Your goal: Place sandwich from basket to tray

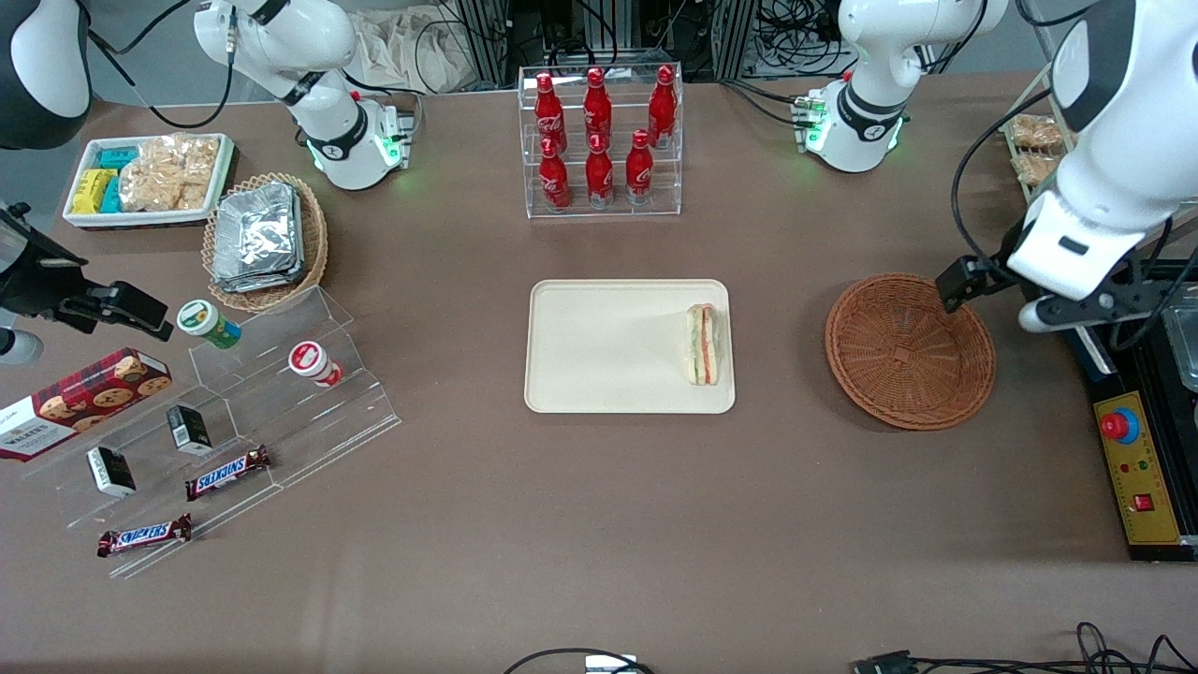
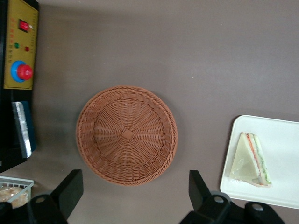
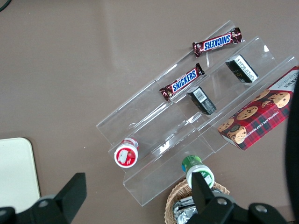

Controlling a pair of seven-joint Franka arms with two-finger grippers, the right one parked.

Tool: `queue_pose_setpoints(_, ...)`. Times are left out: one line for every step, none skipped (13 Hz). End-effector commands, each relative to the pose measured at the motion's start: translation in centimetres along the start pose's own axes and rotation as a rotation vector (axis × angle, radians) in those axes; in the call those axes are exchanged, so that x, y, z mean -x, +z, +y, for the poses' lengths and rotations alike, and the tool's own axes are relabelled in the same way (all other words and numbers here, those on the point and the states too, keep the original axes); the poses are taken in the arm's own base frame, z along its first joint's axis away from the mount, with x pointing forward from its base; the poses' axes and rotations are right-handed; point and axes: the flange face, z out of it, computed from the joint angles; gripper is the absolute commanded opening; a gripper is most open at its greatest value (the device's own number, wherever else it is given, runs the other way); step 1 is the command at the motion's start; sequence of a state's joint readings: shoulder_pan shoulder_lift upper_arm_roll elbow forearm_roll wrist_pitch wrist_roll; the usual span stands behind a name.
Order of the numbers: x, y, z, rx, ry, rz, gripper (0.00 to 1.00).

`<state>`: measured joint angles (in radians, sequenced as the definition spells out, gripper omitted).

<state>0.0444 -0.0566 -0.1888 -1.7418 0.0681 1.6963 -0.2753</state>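
On the brown tabletop in the front view, a flat cream plastic tray with rounded corners carries the pale wedge-shaped sandwich, green and red-pink stripes showing, at its edge toward the working arm. The round brown wicker basket sits well apart; the gripper hangs above its rim. Two bars read SNICKERS. From the left wrist, the gripper is released, fingers spread above the basket; the sandwich lies on the tray.

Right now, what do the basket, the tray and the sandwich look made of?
Basket: brown woven wicker, visibly plaited, matte. Tray: cream, smooth and moulded, probably plastic. Sandwich: pale bread with green and pink filling stripes. The open gripper hangs above the basket.
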Motion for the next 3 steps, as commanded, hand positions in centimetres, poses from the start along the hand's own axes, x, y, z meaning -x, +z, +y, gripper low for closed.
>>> queue_pose_setpoints(-0.02,-1.95,-0.55,0.003,-0.009,-0.008,1.0)
queue_pose_setpoints(-0.16,-1.9,-0.57,0.008,-0.016,-0.011,1.0)
queue_pose_setpoints(-0.3,-2.44,-0.57,0.013,-0.012,-0.001,1.0)
